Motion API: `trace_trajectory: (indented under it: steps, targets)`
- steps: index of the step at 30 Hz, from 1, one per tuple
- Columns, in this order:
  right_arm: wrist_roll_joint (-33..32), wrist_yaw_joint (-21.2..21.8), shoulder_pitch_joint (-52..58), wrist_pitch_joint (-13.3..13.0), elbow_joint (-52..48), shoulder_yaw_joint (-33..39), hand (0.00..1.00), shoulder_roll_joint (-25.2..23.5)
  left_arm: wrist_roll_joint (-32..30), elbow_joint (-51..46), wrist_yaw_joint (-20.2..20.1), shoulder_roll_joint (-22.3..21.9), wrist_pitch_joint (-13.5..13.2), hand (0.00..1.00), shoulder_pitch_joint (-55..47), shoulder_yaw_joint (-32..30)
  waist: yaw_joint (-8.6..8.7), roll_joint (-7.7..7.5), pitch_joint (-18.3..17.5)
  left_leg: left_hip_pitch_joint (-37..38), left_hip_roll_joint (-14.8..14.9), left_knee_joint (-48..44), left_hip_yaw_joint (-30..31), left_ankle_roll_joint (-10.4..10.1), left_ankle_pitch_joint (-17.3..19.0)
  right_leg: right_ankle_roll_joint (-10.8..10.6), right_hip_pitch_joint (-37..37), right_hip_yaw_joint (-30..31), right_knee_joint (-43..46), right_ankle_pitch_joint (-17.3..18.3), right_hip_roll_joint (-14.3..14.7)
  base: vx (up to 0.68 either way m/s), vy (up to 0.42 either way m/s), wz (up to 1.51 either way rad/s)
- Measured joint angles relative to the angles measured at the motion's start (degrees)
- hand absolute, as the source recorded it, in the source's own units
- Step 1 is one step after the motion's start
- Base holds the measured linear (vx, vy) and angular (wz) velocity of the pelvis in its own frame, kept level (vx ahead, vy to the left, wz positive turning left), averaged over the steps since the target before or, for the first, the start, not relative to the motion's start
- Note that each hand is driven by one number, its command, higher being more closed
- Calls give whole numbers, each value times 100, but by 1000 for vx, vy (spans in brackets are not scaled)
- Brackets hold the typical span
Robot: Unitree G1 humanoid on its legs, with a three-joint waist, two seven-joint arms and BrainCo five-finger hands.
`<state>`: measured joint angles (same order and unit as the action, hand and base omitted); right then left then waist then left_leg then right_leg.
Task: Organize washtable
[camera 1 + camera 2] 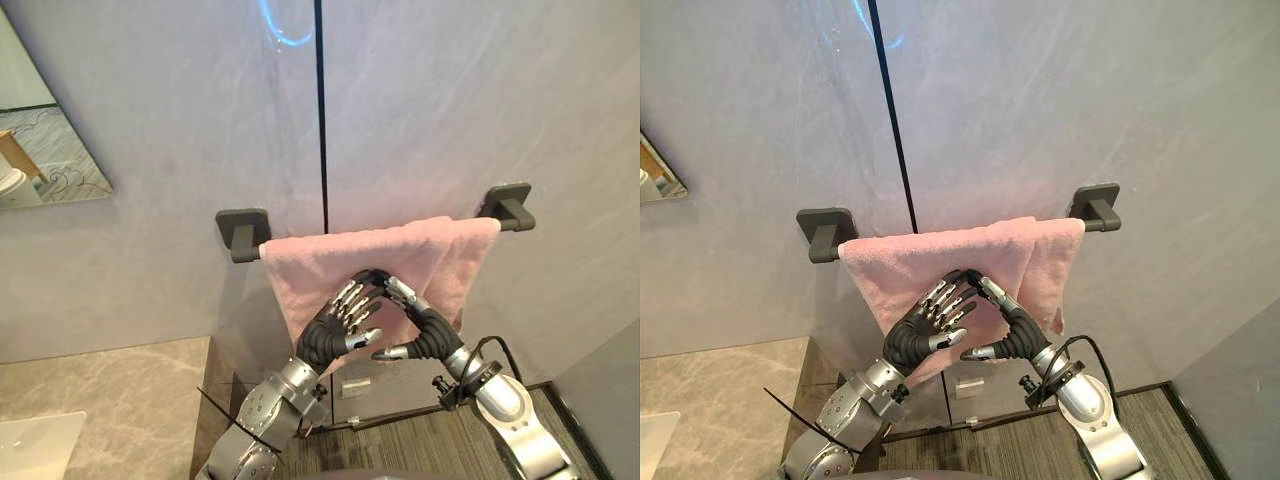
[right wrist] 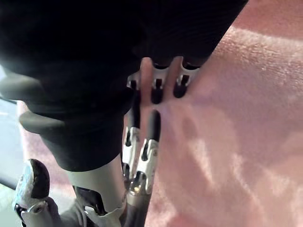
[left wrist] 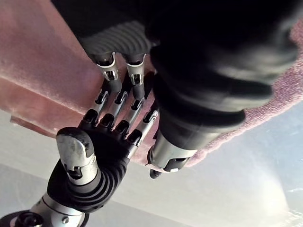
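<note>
in the eye views you have the pink towel (image 1: 310, 265) draped over the dark towel bar (image 1: 243, 235) on the wall, with a fold bunched toward its right end. your left hand (image 1: 335, 328) and right hand (image 1: 425, 325) lie flat on it, fingers straight, tips meeting. the left wrist view shows both sets of fingers spread against the cloth, gripping nothing. the right wrist view shows the same. hanging looks done. i judge smoothing is what's left, then the table (image 1: 100, 400).

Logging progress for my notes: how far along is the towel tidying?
Done: the pink towel hangs over the wall bar. In hand: left hand and right hand, fingers straight, press on its front. Left: its right end looks doubled over, probably needs spreading.
</note>
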<state>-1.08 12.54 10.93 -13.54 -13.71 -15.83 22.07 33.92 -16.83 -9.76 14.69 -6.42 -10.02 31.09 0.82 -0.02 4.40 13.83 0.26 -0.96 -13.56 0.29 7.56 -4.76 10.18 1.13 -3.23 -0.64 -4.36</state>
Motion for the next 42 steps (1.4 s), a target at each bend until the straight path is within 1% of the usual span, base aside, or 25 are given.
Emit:
trace_trajectory:
  steps: [2, 3, 4, 7, 10, 13, 15, 18, 21, 24, 26, 32, 37, 42]
  targets:
    - [137, -31, -64, -8, 79, 25, 0, -164, -153, 61, 2, -139, 2, 0, 1, -99, 2, -1, 10, -7, -6, 0, 11, 1, 0, 0, -1, -11, 0, 0, -7, -35, -30, 3]
    - [178, -71, -87, -9, 144, 40, 0, -235, -260, 103, 2, -209, 2, 0, 1, -164, 4, -50, 40, -8, -8, 0, 16, 1, -1, -1, -1, -17, 0, 1, -10, -42, -30, 3]
    - [196, -119, -90, -10, 186, 80, 0, -336, -323, 116, 2, -270, 3, 0, 0, -232, 2, -42, 48, -11, -12, 0, 29, 2, -1, -2, 3, -31, 1, 2, -15, -55, -38, 6]
    - [405, -226, -80, -10, 281, 235, 0, -644, -545, 116, -1, -445, -15, 0, 2, -419, 11, -90, 68, -72, -25, -2, 80, 12, -9, -3, -36, -80, 11, 3, -31, -48, -35, 8]
    - [537, -252, -53, 98, 560, 456, 0, -866, -667, 116, 22, -672, -84, 0, 5, -731, -3, -95, 69, -90, -39, -1, 96, 14, -10, -8, -41, -96, 11, 6, -44, -19, -17, 3]
    - [619, -286, -13, 291, 681, 680, 0, -1013, -774, 121, 127, -735, -145, 0, 5, -989, 0, -89, 77, -103, -40, 1, 103, 14, -10, -10, -51, -104, 9, 8, -45, -7, -11, 1]
    - [620, -386, 60, 354, 692, 983, 0, -1126, -780, 185, 133, -818, -170, 0, 2, -1138, -2, -71, 103, -105, -40, 5, 110, 14, -10, -11, -51, -111, 7, 11, -45, -26, -39, 2]
    - [620, -459, 102, 393, 691, 1353, 0, -1272, -886, 190, 136, -854, -171, 0, -1, -1251, 7, -73, 125, -105, -37, 6, 112, 14, -10, -11, -51, -113, 6, 11, -42, -32, -35, 0]
    - [588, -531, 196, 396, 689, 1718, 0, -1435, -989, 237, 136, -982, -173, 0, -24, -1414, 5, -71, 130, -105, -36, 5, 112, 14, -11, -11, -50, -113, 6, 11, -42, -43, -36, 0]
    - [501, -667, 269, 409, 689, 2061, 0, -1622, -991, 237, 128, -1059, -179, 0, -93, -1553, 31, -66, 132, -104, -35, 5, 111, 14, -11, -10, -50, -112, 6, 11, -42, -47, -35, -1]
    - [451, -761, 276, 411, 689, 2326, 0, -1730, -991, 237, 127, -1132, -254, 0, -254, -1714, 78, -65, 132, -105, -34, 5, 111, 14, -11, -10, -51, -112, 6, 11, -42, -48, -37, 0]
    - [338, -901, 309, 415, 689, 2716, 0, -1880, -989, 237, 106, -1251, -310, 0, -472, -1970, 122, -50, 139, -120, -31, 6, 99, 13, -10, -10, -73, -104, 6, 10, -40, -12, -10, 0]
    - [339, -1018, 367, 418, 688, 2901, 0, -1985, -983, 250, 93, -1366, -357, 0, -782, -2219, 115, -31, 145, -199, -28, 4, 96, 12, -11, -10, -157, -100, 11, 9, -38, 0, 0, 0]
    - [343, -1139, 593, 491, 617, 3004, 0, -2157, -859, 661, 111, -1471, -374, 0, -1214, -2598, 60, -31, 154, -224, -14, 15, 95, 11, -8, -10, -171, -110, -4, 12, -31, -8, -30, 1]
